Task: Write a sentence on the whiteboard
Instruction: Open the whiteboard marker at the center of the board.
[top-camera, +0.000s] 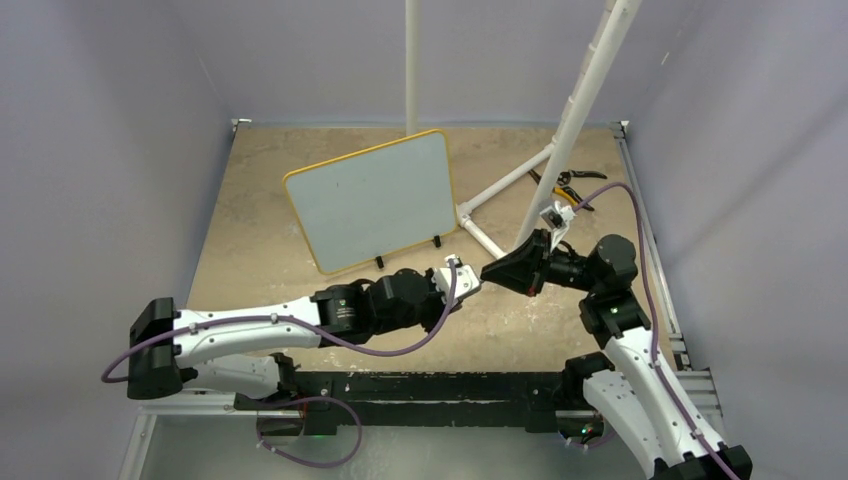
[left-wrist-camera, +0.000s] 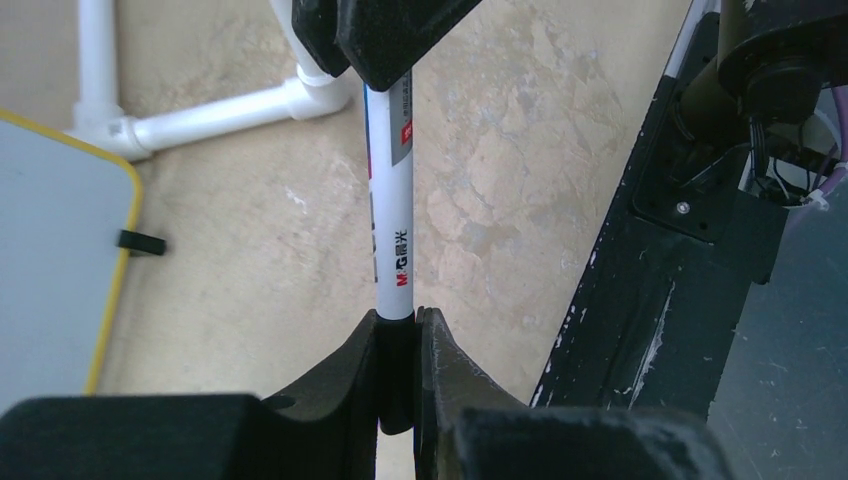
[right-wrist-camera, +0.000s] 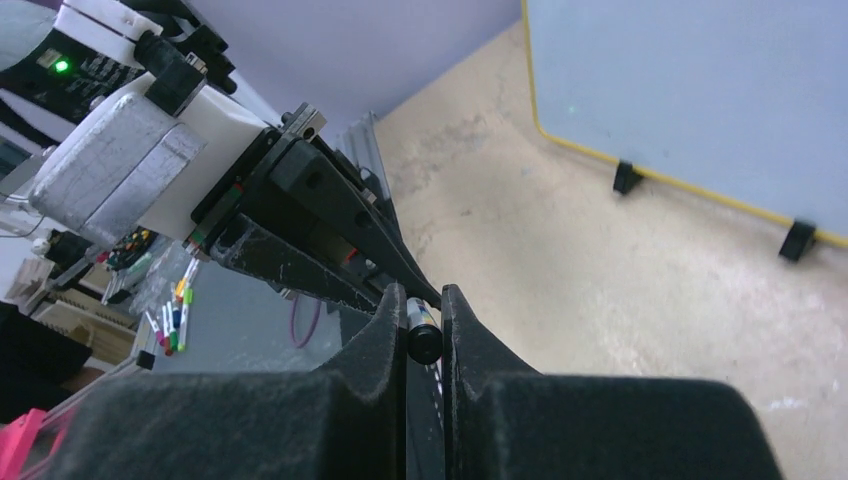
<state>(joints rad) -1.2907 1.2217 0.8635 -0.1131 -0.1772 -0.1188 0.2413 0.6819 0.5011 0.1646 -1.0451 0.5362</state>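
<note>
The whiteboard (top-camera: 370, 200), pale grey with a yellow frame and black feet, stands blank at the back centre of the table; it also shows in the left wrist view (left-wrist-camera: 50, 260) and the right wrist view (right-wrist-camera: 700, 90). A white marker (left-wrist-camera: 392, 200) with a black end spans between both grippers, in front of the board and to its right. My left gripper (top-camera: 462, 276) (left-wrist-camera: 398, 318) is shut on the marker's black end. My right gripper (top-camera: 497, 272) (right-wrist-camera: 424, 297) is shut on the marker's other end (right-wrist-camera: 423, 343), facing the left gripper tip to tip.
A white pipe frame (top-camera: 575, 110) rises at the back right, its base (left-wrist-camera: 215, 115) lying on the table by the board. Yellow-handled pliers (top-camera: 568, 185) lie at the far right. A black rail (top-camera: 420, 385) runs along the near edge. Coloured pens (right-wrist-camera: 170, 310) lie off the table.
</note>
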